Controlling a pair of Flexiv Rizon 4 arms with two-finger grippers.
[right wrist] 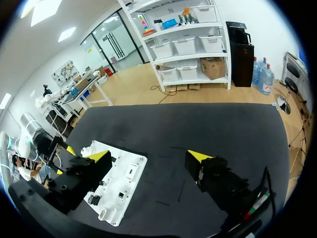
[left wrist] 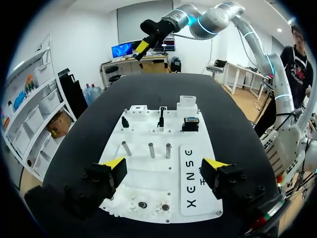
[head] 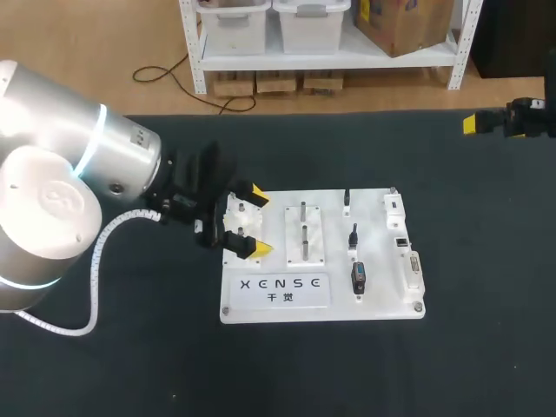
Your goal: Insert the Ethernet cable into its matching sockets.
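- The left end effector [head: 258, 221] is held wide open, empty, over the left end of the board [head: 373, 306].
- The right end effector [right wrist: 148, 155] is spread wide, empty, well apart from the board.
- A dark plug [head: 354, 235] on the board, near the sockets [head: 402, 242], is taken for the Ethernet cable, though this cannot be confirmed; nothing is gripped, so insertion is judged unstarted.

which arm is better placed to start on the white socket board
Left. The left gripper hovers open over the left end of the white board. The right gripper is open too, but off at the far right corner of the table, well clear of the board.
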